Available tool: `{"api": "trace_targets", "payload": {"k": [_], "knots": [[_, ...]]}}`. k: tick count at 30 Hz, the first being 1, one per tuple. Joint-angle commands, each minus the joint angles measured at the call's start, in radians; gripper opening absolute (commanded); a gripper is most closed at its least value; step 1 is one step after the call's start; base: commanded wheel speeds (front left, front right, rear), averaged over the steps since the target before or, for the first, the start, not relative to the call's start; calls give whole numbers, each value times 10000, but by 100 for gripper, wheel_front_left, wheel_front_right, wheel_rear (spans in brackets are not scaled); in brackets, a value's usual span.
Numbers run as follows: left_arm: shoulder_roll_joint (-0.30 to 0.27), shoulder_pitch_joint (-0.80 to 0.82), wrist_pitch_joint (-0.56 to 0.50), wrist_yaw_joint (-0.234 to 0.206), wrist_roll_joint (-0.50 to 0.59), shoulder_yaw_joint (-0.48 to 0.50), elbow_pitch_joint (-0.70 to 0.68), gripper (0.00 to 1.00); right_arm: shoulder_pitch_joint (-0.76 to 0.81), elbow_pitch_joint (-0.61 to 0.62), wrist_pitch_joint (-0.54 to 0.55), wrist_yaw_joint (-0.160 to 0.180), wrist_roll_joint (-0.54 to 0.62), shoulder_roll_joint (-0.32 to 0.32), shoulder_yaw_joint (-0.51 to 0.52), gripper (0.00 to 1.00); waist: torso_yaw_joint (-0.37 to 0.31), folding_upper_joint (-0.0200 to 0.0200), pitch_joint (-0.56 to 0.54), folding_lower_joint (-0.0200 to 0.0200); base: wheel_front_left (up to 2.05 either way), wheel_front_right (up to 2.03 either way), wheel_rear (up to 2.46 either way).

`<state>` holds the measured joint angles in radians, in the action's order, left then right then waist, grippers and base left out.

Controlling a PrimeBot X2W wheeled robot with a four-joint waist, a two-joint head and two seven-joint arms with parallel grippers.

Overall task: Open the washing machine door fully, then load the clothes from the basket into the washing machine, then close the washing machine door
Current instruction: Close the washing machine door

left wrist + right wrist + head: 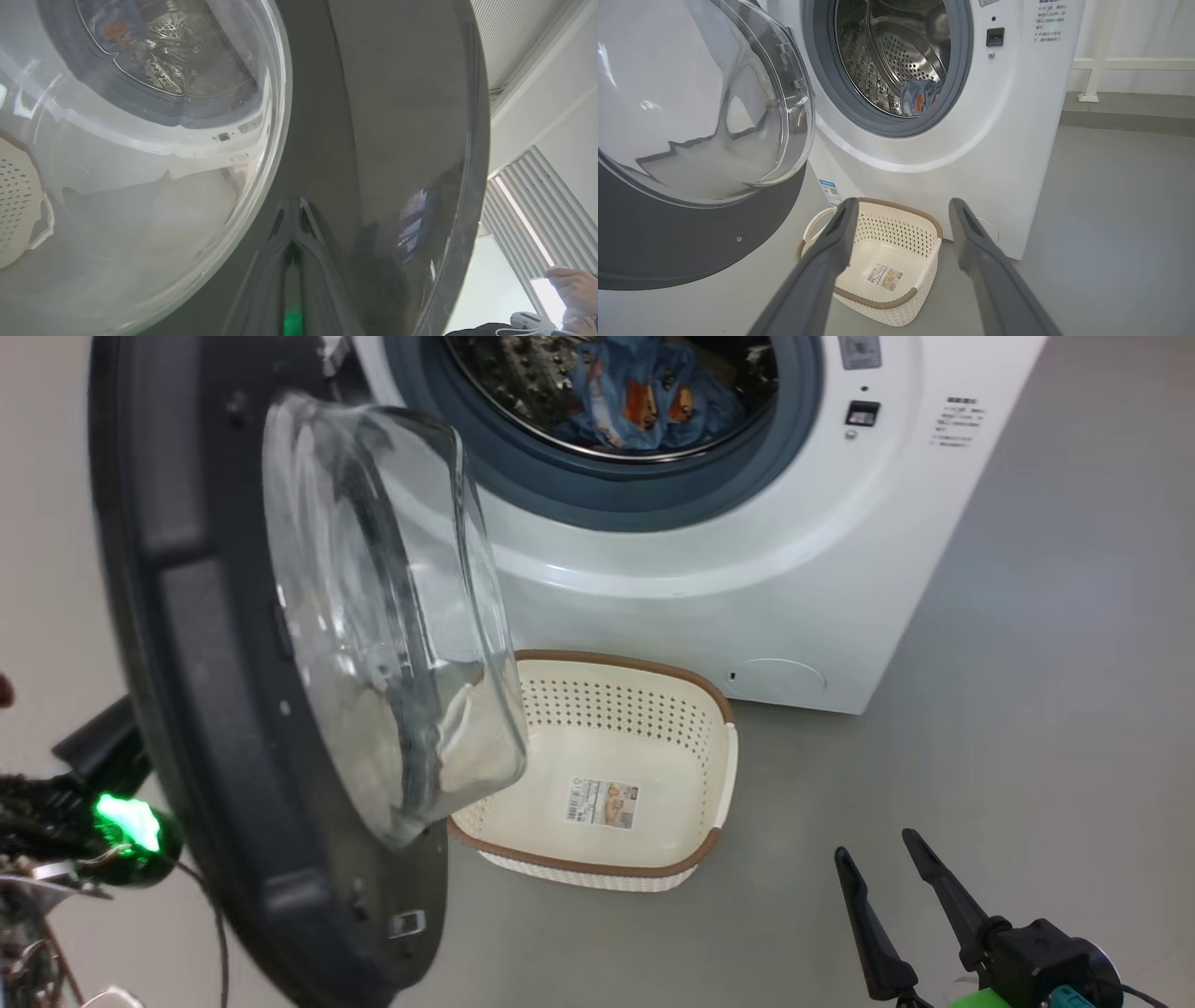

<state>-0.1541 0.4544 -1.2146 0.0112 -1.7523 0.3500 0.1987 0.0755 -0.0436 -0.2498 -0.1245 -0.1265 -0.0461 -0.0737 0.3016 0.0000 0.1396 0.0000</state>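
The washing machine door (187, 644) stands swung out to the left, its glass bowl (392, 616) facing the white washing machine (747, 579). The light blue clothes (644, 401) with orange print lie in the steel drum, also seen in the right wrist view (922, 95). On the floor below the opening sits the basket (719, 709), with nothing in it but its label. My left gripper (292, 203) is shut, its tips close against the door's glossy outer face (397, 116). My right gripper (874, 845) hangs open and holds nothing, over the floor to the basket's right.
My left wrist with a green light (121, 821) is behind the door at the left edge. Grey floor (1027, 709) stretches to the right of the machine. A person's hand (570, 289) shows at the lower right of the left wrist view.
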Motion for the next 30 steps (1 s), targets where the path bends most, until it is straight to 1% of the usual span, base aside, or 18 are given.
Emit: {"api": "trace_targets", "payload": {"k": [1, 5, 11, 12, 18, 19, 21, 26, 30], "knots": [[-178, 134, 17, -95, 44, 73, -556, 0, -323, 289, -120, -62, -137, -41, -227, 100, -281, 0, 61, 0, 0, 0, 0], [148, 264, 373, -184, 323, -161, -858, 0, -349, 346, -120, -62, -232, -41, -239, 100, -675, 0, 86, 0, 0, 0, 0], [568, 693, 1116, 10, 751, -460, -907, 0, -301, 438, -120, -62, -312, -41, -246, 100, -1358, 0, 97, 0, 0, 0, 0], [674, 898, 1451, 109, 956, -585, -760, 0, -244, 467, -120, -62, -315, -41, -246, 100, -1574, 0, 89, 0, 0, 0, 0], [917, 1581, 2654, 514, 1565, -1044, 114, 0, -29, 533, -120, -62, -308, -41, -259, 100, -2183, 0, -16, 0, 0, 0, 0], [917, 1581, 2654, 514, 1565, -1044, 114, 0, -29, 533, -120, -62, -308, -41, -259, 100, -2183, 0, -16, 0, 0, 0, 0], [959, 1816, 3068, 662, 1753, -1215, 465, 0, 34, 560, -120, -62, -319, -41, -265, 100, -2383, 0, -38, 0, 0, 0, 0], [1013, 2493, 4312, 969, 2198, -1537, 1289, 0, 171, 612, -120, -62, -338, -41, -397, 100, -2834, 0, -39, 0, 0, 0, 0], [1029, 3086, 5364, 1110, 2404, -1722, 2064, 0, 354, 610, -120, -62, -297, -41, -493, 100, -3108, 0, -88, 0, 0, 0, 0]]}}
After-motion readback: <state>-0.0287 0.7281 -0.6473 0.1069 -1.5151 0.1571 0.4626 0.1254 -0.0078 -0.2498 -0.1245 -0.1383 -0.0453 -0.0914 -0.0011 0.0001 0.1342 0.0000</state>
